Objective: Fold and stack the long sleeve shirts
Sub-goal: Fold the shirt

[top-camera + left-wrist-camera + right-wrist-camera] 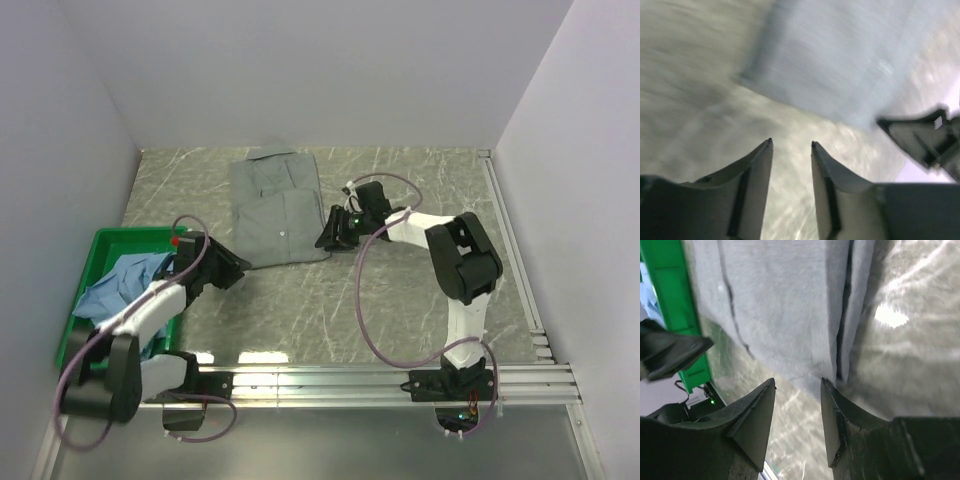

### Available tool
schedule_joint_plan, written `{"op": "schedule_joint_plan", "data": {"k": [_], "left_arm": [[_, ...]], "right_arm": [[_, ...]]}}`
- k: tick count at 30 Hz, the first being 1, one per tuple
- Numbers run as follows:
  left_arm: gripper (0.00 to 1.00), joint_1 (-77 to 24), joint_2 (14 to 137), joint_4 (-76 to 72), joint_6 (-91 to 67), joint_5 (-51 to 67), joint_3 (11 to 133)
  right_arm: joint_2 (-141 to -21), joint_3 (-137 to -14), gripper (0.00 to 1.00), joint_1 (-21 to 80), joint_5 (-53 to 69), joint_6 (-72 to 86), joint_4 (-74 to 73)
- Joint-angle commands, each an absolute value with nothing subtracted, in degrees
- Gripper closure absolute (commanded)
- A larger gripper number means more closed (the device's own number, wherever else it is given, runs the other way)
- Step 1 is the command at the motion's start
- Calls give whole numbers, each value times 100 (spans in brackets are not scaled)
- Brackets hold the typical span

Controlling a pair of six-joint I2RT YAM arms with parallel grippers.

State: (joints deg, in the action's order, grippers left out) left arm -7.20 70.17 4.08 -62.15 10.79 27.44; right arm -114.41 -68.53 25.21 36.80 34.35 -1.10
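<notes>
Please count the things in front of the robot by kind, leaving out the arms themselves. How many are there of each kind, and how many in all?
Shirts: 2 (grey-green shirt, light blue shirt)
Bins: 1 (green bin)
Total: 3

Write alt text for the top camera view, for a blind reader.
A folded grey-green shirt lies on a marbled table, the right hand at its right edge, the left hand near its lower left corner. A crumpled blue shirt sits in a green bin at the left.
</notes>
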Motion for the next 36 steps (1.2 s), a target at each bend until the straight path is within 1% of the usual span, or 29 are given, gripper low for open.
{"op": "schedule_joint_plan", "data": {"k": [1, 3, 5, 7, 10, 11, 15, 16, 18, 22, 23, 27, 29, 32, 35, 36], "left_arm": [[55, -984, 6119, 1159, -5714, 686, 3137], [50, -984, 5863, 1256, -5564, 458, 3391], [45, -984, 6019, 1178, -5292, 335, 3559], [44, -984, 6309, 1003, -5108, 404, 3814], [45, -984, 7099, 748, -4940, 518, 4209], [47, -984, 7528, 721, -4896, 545, 4323], [51, -984, 8304, 545, -4956, 589, 4754], [53, -976, 8419, 519, -5035, 545, 4755], [56, -967, 8709, 545, -5272, 457, 4650], [60, -923, 8903, 440, -5686, 535, 4141], [60, -923, 8947, 257, -5721, 641, 3913], [60, -1019, 9009, 123, -5731, 1046, 3656], [60, -1159, 8965, 272, -5643, 1081, 3761], [59, -1607, 8868, 667, -5397, 1291, 3998], [57, -2301, 8711, 791, -5143, 1799, 4191], [57, -2686, 8649, 835, -5037, 1854, 4271]], "right_arm": [[-10654, -6847, 51, 2549, 3708, 3155, -273], [-10521, -6925, 51, 2619, 3779, 3295, -150], [-10468, -7083, 51, 2707, 3893, 3427, -9], [-10599, -7215, 51, 2873, 3981, 3655, 393], [-10993, -7593, 51, 3163, 4061, 3911, 719], [-11091, -7742, 51, 3234, 4000, 4033, 816], [-11758, -7962, 51, 3463, 4087, 4552, 1554], [-12073, -8015, 51, 3515, 4122, 4631, 1721], [-12452, -8086, 51, 3533, 4105, 4772, 1845], [-12744, -7745, 51, 3489, 3790, 4808, 1855], [-12753, -7647, 51, 3420, 3718, 4799, 1846], [-12578, -7041, 51, 3147, 3718, 4869, 2100], [-12446, -6847, 51, 2971, 3648, 4633, 1926], [-12104, -6785, 51, 2778, 3516, 4011, 1267], [-11656, -6847, 51, 2541, 3297, 3212, 389], [-11376, -6899, 50, 2479, 3200, 3025, 21]]}}
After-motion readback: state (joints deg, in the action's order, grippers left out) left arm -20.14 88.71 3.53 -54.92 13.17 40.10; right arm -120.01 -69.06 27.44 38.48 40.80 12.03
